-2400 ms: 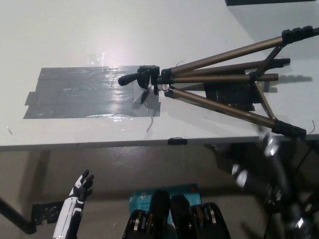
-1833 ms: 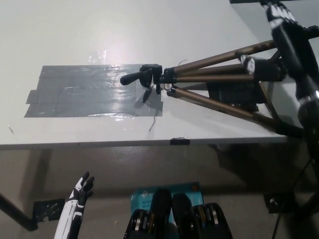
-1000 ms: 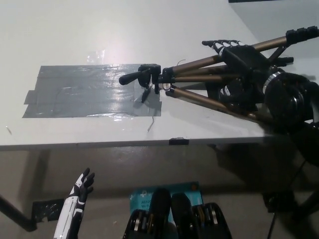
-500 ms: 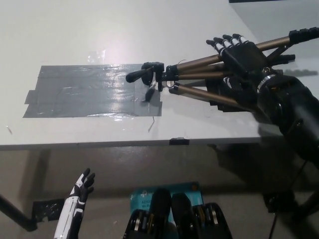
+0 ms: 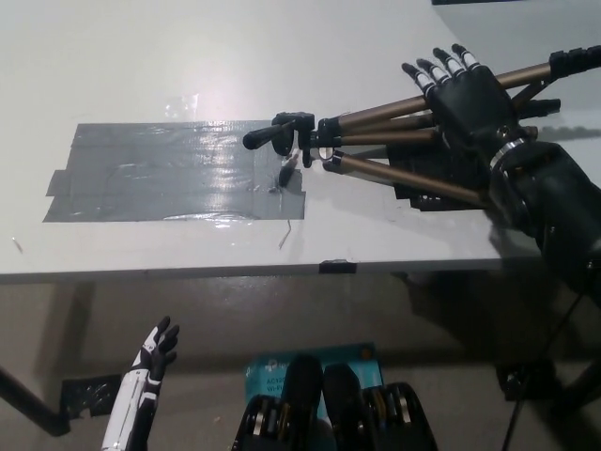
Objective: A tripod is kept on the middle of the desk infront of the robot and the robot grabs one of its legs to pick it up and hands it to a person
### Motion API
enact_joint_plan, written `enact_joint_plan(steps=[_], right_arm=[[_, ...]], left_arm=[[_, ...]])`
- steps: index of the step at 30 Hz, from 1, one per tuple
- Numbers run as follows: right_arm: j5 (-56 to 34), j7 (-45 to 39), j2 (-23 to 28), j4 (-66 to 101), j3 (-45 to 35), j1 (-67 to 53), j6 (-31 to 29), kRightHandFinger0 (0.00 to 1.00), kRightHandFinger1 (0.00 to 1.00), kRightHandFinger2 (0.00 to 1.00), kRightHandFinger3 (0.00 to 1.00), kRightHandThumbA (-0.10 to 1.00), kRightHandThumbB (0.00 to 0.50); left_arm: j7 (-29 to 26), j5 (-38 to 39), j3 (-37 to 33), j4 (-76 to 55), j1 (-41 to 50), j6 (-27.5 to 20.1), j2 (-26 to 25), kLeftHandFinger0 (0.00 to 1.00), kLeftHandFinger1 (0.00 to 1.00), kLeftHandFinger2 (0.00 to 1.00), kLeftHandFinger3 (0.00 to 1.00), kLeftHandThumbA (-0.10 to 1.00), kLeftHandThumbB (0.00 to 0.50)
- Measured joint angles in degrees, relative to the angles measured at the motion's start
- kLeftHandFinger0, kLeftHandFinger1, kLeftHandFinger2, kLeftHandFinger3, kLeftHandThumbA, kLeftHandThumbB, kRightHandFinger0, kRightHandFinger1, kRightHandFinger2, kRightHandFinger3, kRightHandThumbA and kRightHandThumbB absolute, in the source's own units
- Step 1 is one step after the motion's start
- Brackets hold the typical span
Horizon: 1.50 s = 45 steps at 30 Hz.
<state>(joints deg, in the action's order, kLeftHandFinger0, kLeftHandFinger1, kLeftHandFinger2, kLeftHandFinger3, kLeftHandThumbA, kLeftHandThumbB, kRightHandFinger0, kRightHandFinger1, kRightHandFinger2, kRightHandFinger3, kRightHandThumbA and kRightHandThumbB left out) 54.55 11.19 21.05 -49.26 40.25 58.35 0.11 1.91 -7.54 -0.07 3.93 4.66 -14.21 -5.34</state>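
A tripod (image 5: 376, 120) with bronze legs and a black head (image 5: 280, 132) lies on its side on the white desk (image 5: 282, 56), legs fanning out to the right. My black right hand (image 5: 465, 94) lies on top of the legs, palm down, fingers spread and stretched out toward the far side. I see no finger wrapped around a leg; the thumb is hidden. The near leg (image 5: 394, 178) runs under the wrist. My white left hand (image 5: 153, 357) hangs low at the lower left, below the desk's front edge, fingers apart and holding nothing.
A large patch of grey tape (image 5: 160, 169) covers the desk left of the tripod head. A black patch (image 5: 427, 193) lies under the legs. The desk's front edge (image 5: 235, 272) runs across the picture. A teal box (image 5: 272, 371) sits on the floor below.
My right arm swung in from the right and came down onto the tripod legs. The tripod head has shifted a little to the right and farther away. The left hand has stayed put.
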Motion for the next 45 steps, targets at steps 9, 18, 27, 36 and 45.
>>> enact_joint_plan(steps=[9,18,27,36,45], right_arm=[[2.5,9.0,-0.6,-5.0,2.2,0.9,-0.7,0.0,0.09,0.58,0.12,-0.1,0.304],[3.8,16.9,-0.7,-8.6,2.9,1.2,-2.0,0.0,0.19,0.7,0.18,-0.1,0.279],[3.8,20.5,0.2,-0.4,-1.8,1.8,-4.8,0.0,0.01,0.49,0.14,-0.1,0.243],[4.0,23.0,0.1,9.9,-7.3,6.3,-7.4,0.0,0.05,0.55,0.41,-0.1,0.277],[4.3,22.6,-2.7,10.6,-7.7,6.5,-8.7,0.0,0.0,0.41,0.53,-0.1,0.339]], left_arm=[[0.0,0.0,-0.1,0.0,0.0,0.0,0.0,0.97,1.0,0.99,1.0,1.0,0.029],[0.1,0.0,-0.4,0.0,-0.2,0.1,0.0,0.93,0.97,0.91,1.0,1.0,0.019],[0.5,0.2,-0.9,-0.1,-0.7,0.6,-0.4,0.93,0.97,0.89,1.0,1.0,0.064],[2.0,1.3,-1.4,-0.3,-0.6,1.1,-0.9,0.89,0.93,0.88,1.0,1.0,0.079],[2.5,1.9,-1.7,-0.4,0.4,1.2,-1.0,0.91,0.93,0.85,0.99,1.0,0.095]])
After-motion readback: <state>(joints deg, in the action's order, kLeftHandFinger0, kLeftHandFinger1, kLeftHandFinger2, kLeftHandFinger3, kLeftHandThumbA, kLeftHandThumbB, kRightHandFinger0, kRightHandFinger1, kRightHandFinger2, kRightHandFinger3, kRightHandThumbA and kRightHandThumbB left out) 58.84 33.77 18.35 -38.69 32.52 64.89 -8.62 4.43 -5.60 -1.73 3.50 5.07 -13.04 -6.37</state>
